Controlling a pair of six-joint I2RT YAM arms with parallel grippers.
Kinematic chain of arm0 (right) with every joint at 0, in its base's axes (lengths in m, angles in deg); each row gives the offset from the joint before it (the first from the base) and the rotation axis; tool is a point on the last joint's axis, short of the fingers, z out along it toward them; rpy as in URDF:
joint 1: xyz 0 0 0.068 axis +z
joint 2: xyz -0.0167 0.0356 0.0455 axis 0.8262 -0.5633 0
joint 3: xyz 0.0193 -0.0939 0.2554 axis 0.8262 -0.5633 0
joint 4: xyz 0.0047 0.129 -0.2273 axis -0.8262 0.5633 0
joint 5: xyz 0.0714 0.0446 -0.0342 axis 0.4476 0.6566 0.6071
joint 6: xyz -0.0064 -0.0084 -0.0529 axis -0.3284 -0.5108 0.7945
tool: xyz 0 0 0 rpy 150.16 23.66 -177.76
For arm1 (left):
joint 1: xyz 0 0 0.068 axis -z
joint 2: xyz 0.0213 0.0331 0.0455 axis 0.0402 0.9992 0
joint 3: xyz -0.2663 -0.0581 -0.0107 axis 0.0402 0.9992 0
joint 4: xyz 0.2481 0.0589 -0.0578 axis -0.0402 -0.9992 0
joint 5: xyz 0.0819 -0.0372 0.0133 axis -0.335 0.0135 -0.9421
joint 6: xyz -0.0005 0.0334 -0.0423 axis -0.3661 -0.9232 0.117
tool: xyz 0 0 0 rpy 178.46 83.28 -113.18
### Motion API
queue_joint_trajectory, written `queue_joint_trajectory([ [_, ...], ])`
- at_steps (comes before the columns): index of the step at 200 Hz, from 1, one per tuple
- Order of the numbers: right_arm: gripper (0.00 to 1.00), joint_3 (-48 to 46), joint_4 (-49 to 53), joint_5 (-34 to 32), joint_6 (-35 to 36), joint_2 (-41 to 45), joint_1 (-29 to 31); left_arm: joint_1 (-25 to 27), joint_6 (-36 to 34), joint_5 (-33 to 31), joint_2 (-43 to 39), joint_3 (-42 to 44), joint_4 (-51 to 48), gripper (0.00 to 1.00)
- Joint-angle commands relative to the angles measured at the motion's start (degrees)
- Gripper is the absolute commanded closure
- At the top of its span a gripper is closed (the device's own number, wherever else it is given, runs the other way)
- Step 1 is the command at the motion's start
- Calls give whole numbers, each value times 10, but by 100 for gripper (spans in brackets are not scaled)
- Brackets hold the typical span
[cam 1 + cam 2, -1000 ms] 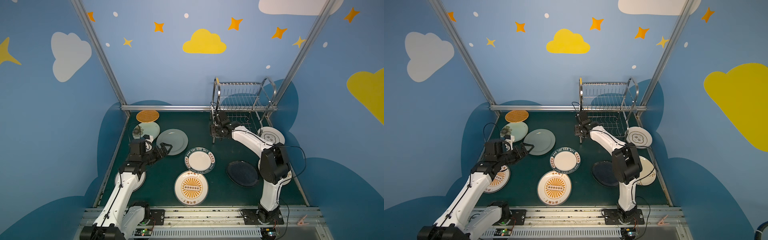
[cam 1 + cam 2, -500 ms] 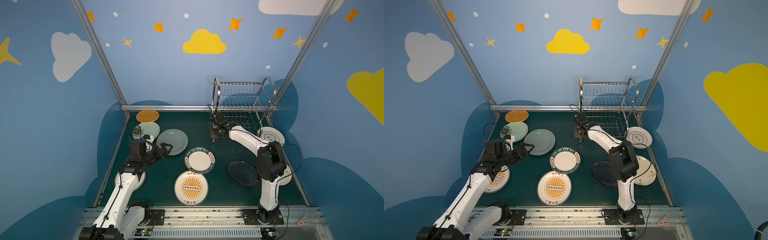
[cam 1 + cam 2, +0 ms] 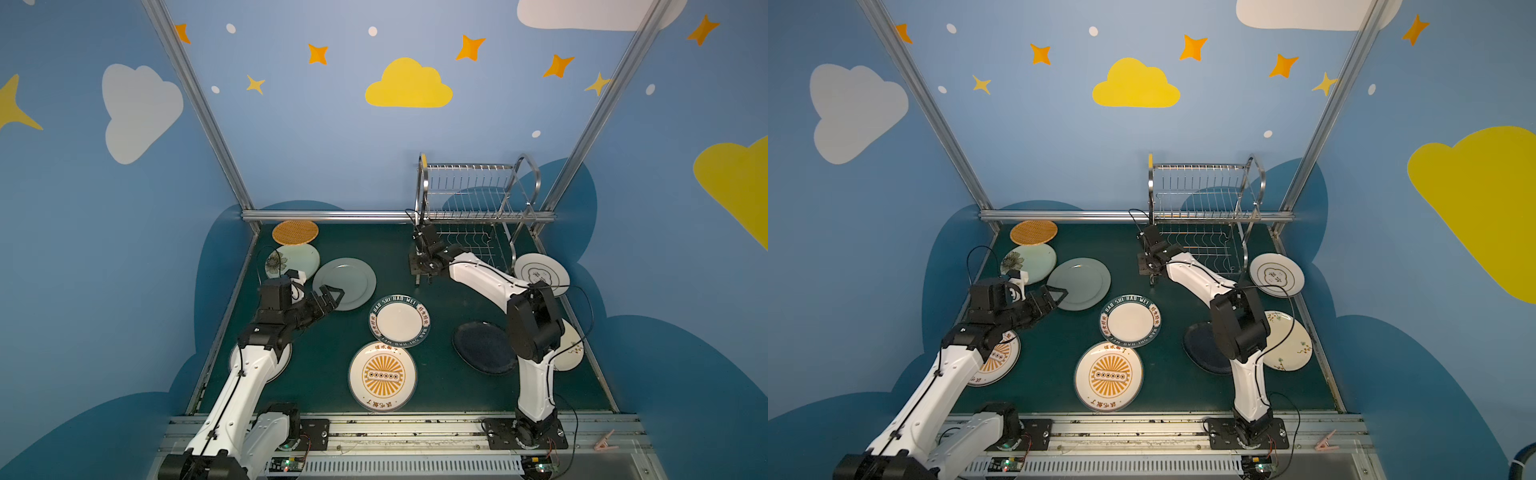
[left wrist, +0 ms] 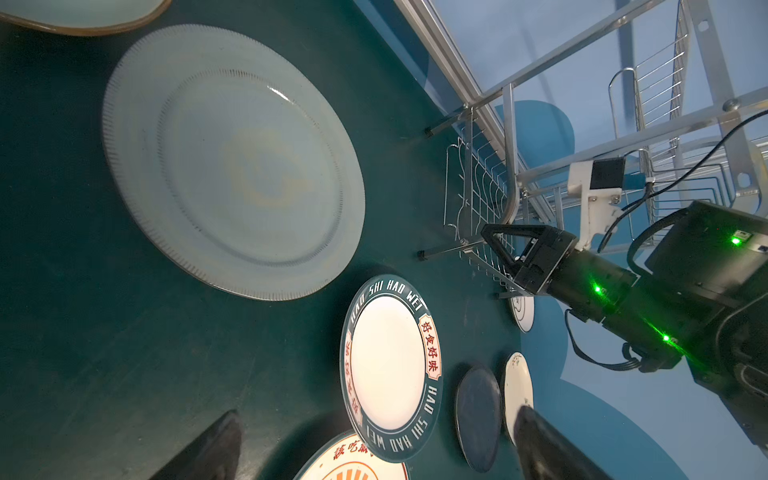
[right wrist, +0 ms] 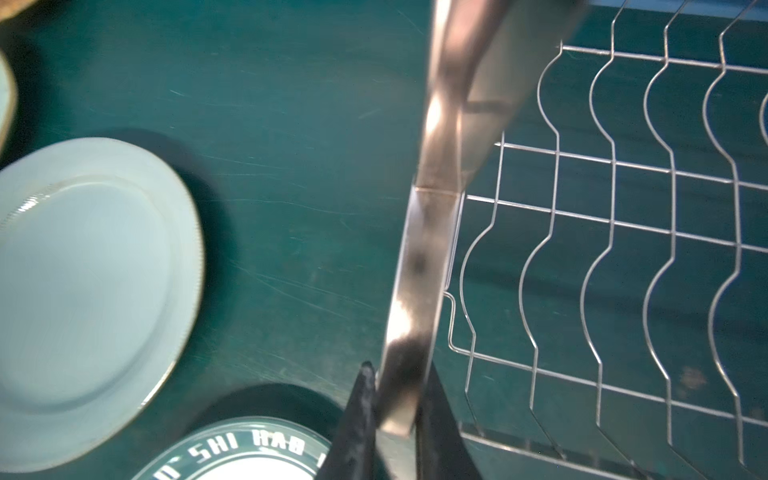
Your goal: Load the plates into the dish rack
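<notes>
The dish rack (image 3: 469, 195) stands empty at the back right. My right gripper (image 3: 417, 279) is shut on its front left frame leg, a shiny steel strip (image 5: 428, 257) pinched between the black fingers (image 5: 359, 411). Plates lie flat on the green mat: grey-green (image 3: 347, 282), lettered rim (image 3: 399, 322), sunburst (image 3: 382, 376), black (image 3: 482, 347), orange woven (image 3: 295, 232) and pale green floral (image 3: 293, 259). My left gripper (image 3: 332, 296) hovers open over the grey-green plate's near edge, holding nothing.
Two white plates (image 3: 540, 272) (image 3: 1289, 345) lie by the right edge, one partly under the right arm. Another sunburst plate (image 3: 998, 359) lies under the left arm. Metal rails (image 3: 374, 215) fence the mat. The rack's wavy lower shelf (image 5: 623, 249) sits just above the mat.
My right gripper has closed onto the rack's front left leg and shifted slightly left. The left arm has not moved.
</notes>
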Motion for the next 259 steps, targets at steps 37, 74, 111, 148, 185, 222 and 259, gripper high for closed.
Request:
queue_joint_trajectory([
  [37,95,17,-40,-19,-34,-18,60,1,-1,-8,-14,1,1,0],
  [74,96,30,-54,-63,-76,-30,94,1,0,-9,-18,2,0,0],
  [111,94,105,-11,-95,-105,-73,123,4,0,-13,-23,4,-3,0],
  [148,92,137,4,-98,-125,-92,135,6,-1,-15,-27,3,-6,0],
  [185,65,115,-14,-100,-113,-70,138,6,-1,-22,-28,3,-11,0],
  [222,33,96,-42,-76,-80,-25,139,4,-4,-59,-18,-15,-41,0],
  [259,22,45,-37,-64,-57,63,141,-14,61,-127,-2,-44,-85,0],
])
